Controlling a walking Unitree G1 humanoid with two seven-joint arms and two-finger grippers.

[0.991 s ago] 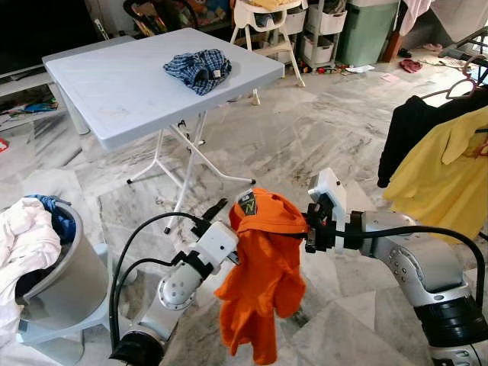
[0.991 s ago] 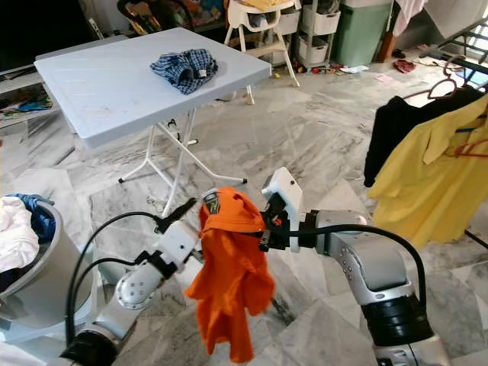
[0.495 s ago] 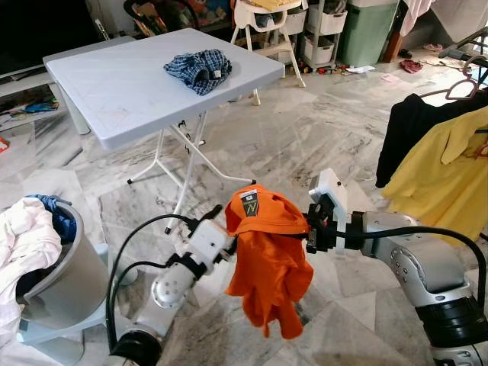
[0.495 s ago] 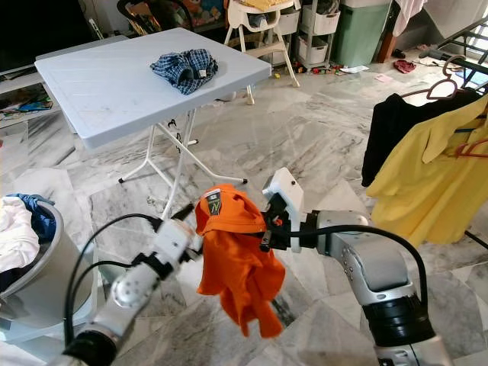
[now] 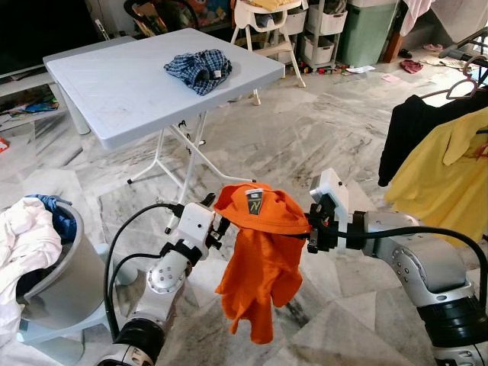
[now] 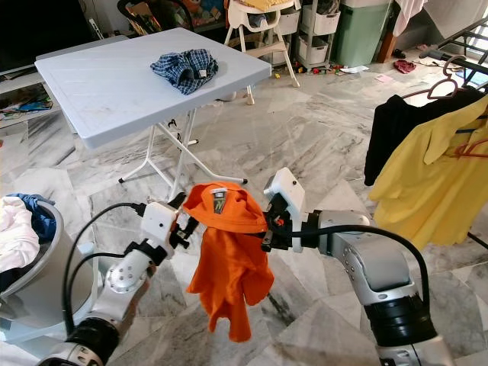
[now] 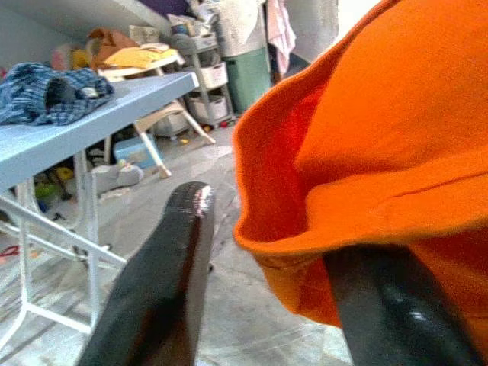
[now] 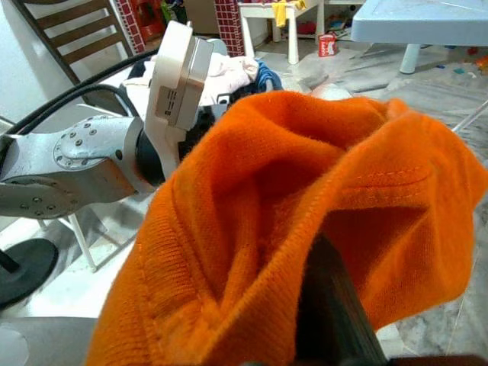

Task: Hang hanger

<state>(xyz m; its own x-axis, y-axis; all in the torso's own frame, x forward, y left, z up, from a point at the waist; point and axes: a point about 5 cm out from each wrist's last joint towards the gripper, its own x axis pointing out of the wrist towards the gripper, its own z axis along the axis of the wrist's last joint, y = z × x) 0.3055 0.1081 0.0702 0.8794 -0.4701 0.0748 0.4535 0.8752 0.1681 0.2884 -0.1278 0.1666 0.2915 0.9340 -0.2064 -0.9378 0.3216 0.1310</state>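
Orange fabric, a shirt [image 5: 259, 255], hangs in the air between the robot's two arms, above the marble floor [image 5: 320, 145], its collar spread wide with a small label facing up and the rest drooping in loose folds. The right gripper [image 5: 308, 229] meets the collar's right edge, and its wrist view shows a black finger [image 8: 332, 320] buried in the cloth, so its jaws appear closed on the shirt. The left gripper [image 5: 219, 226] is at the collar's left edge; in its wrist view the two black fingers [image 7: 164, 290] stand apart, with the orange hem draped over one of them and the other bare, so these jaws are spread rather than pinched. Behind the arms stands a light blue folding table [image 5: 114, 91] with a crumpled blue plaid garment [image 5: 198, 69] lying on it. At the robot's left sits a grey laundry basket [image 5: 69, 293] heaped with white and blue clothes. At its right a black garment [image 5: 412, 130] and a yellow shirt [image 5: 442, 175] hang on hangers.
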